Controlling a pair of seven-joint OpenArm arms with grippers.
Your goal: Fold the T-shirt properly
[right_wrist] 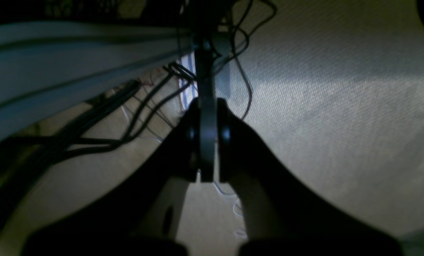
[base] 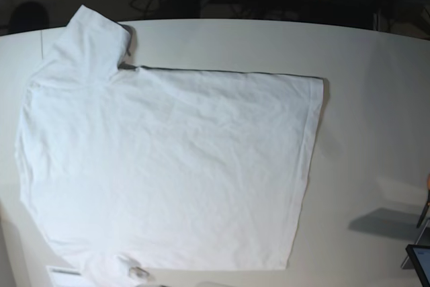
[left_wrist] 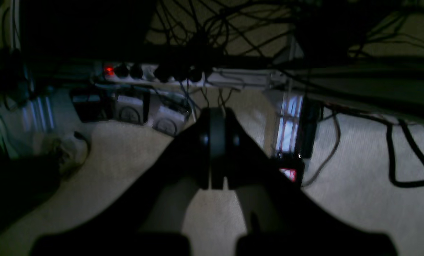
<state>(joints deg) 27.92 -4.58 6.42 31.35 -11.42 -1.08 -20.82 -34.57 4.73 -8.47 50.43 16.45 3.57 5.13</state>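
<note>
Base view: T-shirt lies flat on the table, one sleeve up at far left. My left gripper and right gripper are closed, empty, off the table. I'd pinch hem corners evenly, fold straight.

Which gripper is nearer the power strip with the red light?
Left, probably: the left gripper points toward the power strip. The right gripper faces only cables and floor.
</note>
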